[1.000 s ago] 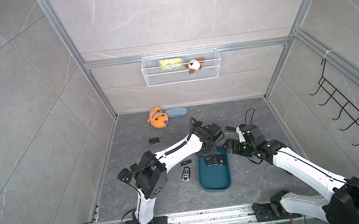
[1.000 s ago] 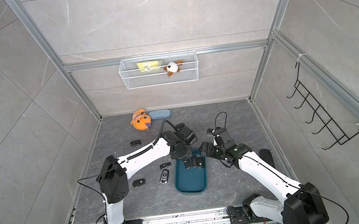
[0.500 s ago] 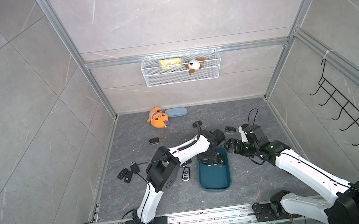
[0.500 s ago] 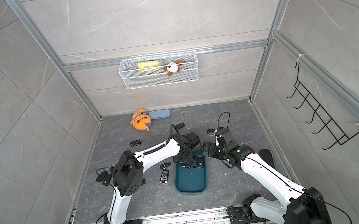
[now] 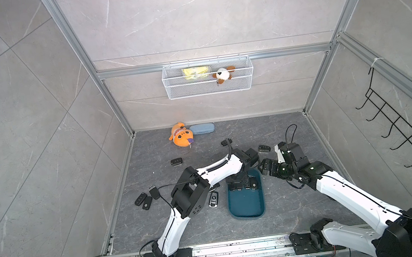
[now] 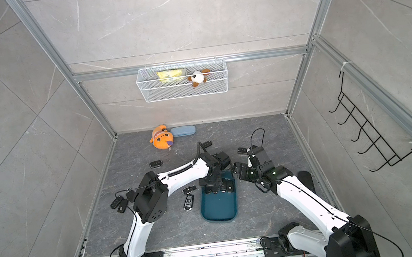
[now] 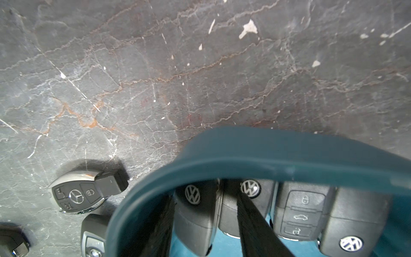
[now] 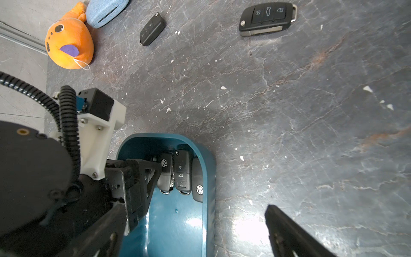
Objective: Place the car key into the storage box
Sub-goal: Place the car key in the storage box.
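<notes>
L jaws apart astride car key (image 7: 193, 213) in storage box (image 7: 266, 155), contact unclear; R jaws open.

The storage box (image 5: 246, 204) sits at the lower centre of the frame in both top views. The left wrist view shows a black key fob (image 7: 192, 211) inside it with a round VW badge. A second fob (image 7: 250, 189) and a third fob (image 7: 351, 243) carry the same badge. A fourth fob (image 7: 303, 213) has 3 button icons: 2 padlocks and a car. Beside the box on the worktop (image 7: 200, 66), a chrome-edged key (image 7: 76, 197) bears the Mercedes star.
</notes>
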